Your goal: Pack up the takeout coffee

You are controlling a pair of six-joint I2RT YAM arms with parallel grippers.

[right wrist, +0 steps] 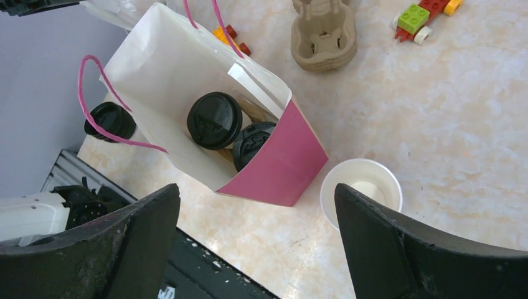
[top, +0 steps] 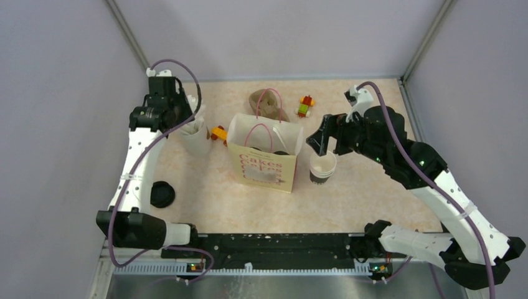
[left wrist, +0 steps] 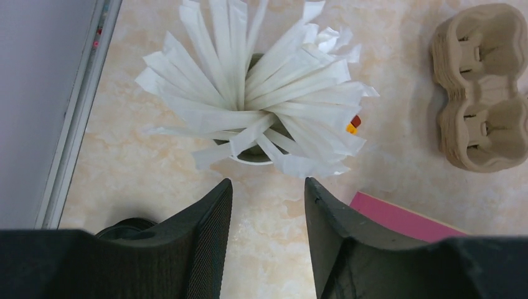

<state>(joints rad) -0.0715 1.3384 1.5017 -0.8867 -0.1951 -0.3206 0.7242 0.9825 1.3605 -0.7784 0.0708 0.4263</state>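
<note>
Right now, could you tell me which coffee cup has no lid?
The open cup standing beside the bag; the two cups inside are capped in black.

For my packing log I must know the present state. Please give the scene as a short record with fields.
bag: paper bag, upright, open
packed: two lidded cups inside the bag
unpacked: open cup beside the bag, no lid
loose lid: black lid on the table, left side
left gripper: open, empty, over the stick cup
right gripper: open, empty, near the open cup
</note>
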